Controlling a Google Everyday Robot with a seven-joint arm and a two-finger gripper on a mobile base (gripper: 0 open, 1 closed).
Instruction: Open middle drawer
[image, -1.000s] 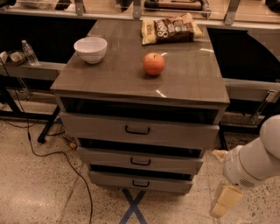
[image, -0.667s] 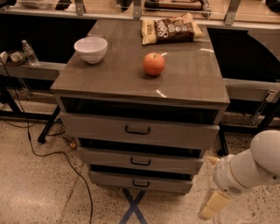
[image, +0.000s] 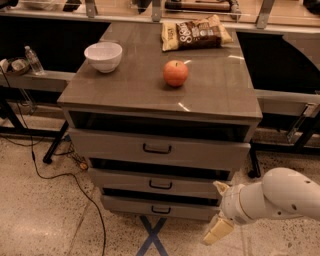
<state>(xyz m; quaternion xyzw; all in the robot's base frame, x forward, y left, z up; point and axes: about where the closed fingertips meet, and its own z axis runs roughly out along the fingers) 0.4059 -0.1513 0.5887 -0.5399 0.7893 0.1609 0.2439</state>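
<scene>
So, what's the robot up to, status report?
Gripper low, right of cabinet, touching nothing. Middle drawer: handle not gripped. Apple, bowl, chips on top, out of the way.

Arm (image: 285, 192): reaching in from the lower right, pointing left.
Gripper (image: 216, 210): hanging low, fingers (image: 218, 231) standing apart, gripping nothing.

- A bowl (image: 103, 56) is sitting on the counter (image: 215, 95), at its left rear.
- An apple (image: 175, 73) is resting near the counter's middle, well right of the bowl.
- A chip bag (image: 196, 33) is lying behind the apple, at the back edge.
- Under the counter, the middle drawer (image: 125, 181) is sitting between the top drawer (image: 115, 145) and the bottom drawer (image: 125, 206).
- The end effector (image: 219, 220) is hanging low, near the right ends of the two lower drawers.
- A bottle (image: 34, 61) is standing on a ledge to the left.
</scene>
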